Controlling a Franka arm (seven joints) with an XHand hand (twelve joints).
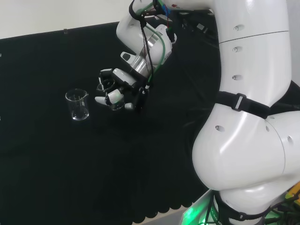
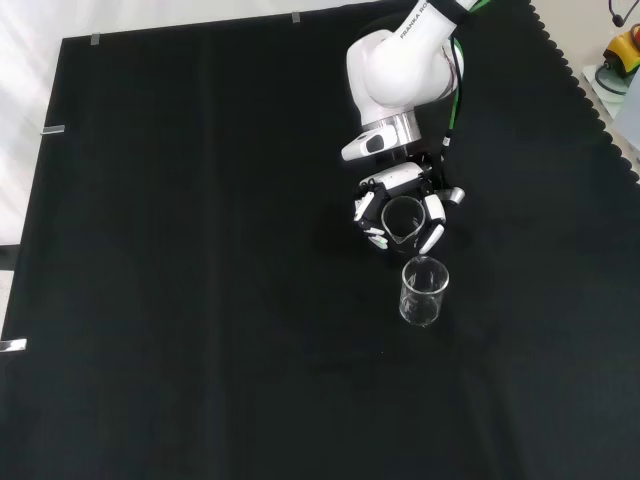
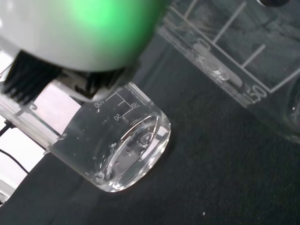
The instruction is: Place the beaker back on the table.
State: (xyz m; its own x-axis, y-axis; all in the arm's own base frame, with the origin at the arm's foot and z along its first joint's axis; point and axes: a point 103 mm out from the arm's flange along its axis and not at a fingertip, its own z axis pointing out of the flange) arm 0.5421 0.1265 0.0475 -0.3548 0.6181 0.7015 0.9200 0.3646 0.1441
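My hand (image 1: 119, 93) hangs low over the black cloth with its fingers curled round a clear graduated beaker (image 2: 403, 222), whose rim shows as a ring between them. Its printed scale looms close in the wrist view (image 3: 234, 56). I cannot tell whether its base touches the cloth. A second clear beaker (image 1: 78, 105) stands upright and apart from the hand, to its left in the head view and just below it in the front view (image 2: 424, 292). In the wrist view this standing beaker (image 3: 122, 150) looks empty.
The arm's big white links (image 1: 253, 117) fill the head view's right side. The cloth's scalloped edge (image 2: 590, 95) runs down the right of the front view, with a yellow object (image 2: 625, 48) beyond it. Small metal clips (image 2: 55, 129) hold the cloth's far edges.
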